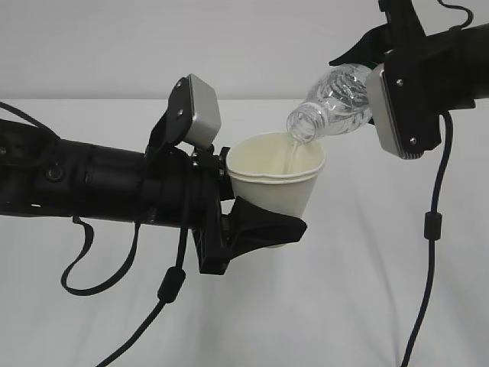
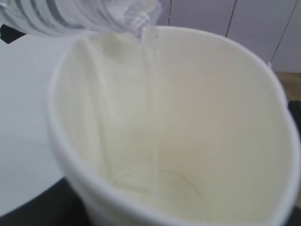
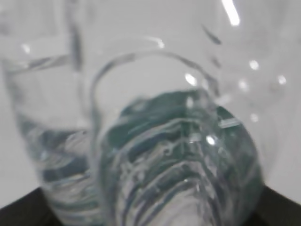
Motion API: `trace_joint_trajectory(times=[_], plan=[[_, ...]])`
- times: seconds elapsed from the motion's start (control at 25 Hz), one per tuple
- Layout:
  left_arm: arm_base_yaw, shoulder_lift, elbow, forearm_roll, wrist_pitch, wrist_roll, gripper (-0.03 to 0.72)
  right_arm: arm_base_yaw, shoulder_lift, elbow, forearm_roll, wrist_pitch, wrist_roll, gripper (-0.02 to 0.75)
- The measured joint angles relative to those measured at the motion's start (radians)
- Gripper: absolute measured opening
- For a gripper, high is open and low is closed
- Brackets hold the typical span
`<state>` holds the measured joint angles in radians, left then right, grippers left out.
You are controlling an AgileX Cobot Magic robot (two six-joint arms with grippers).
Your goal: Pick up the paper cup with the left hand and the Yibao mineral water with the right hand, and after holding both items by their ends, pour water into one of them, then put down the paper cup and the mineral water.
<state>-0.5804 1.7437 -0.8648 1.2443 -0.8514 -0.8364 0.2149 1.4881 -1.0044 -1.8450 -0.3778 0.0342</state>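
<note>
above a white desk (image 1: 359, 290), left fingers (image 1: 263, 227) clamp a cream tapered paper cup (image 1: 276, 180); right fingers, seemingly clamped, tip a clear ribbed plastic bottle (image 1: 332, 103), pouring a thin clear water stream (image 2: 149, 70).

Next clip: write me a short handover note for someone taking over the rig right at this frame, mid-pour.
Left pincer: shut on the paper cup, held upright off the table.
Right pincer: shut on the Yibao mineral water, tilted, mouth over the cup rim.
Done: both picked up; water is streaming into the cup, a little pooled at the bottom.
Left: finish pouring, right the bottle, put both down.
</note>
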Motion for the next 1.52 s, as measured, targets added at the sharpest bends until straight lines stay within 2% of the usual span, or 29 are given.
trace_joint_trajectory(times=[1.52], plan=[[0.000,0.000,0.000,0.016,0.045,0.000,0.439,0.000,0.000,0.000,0.000,0.004,-0.021,0.491]])
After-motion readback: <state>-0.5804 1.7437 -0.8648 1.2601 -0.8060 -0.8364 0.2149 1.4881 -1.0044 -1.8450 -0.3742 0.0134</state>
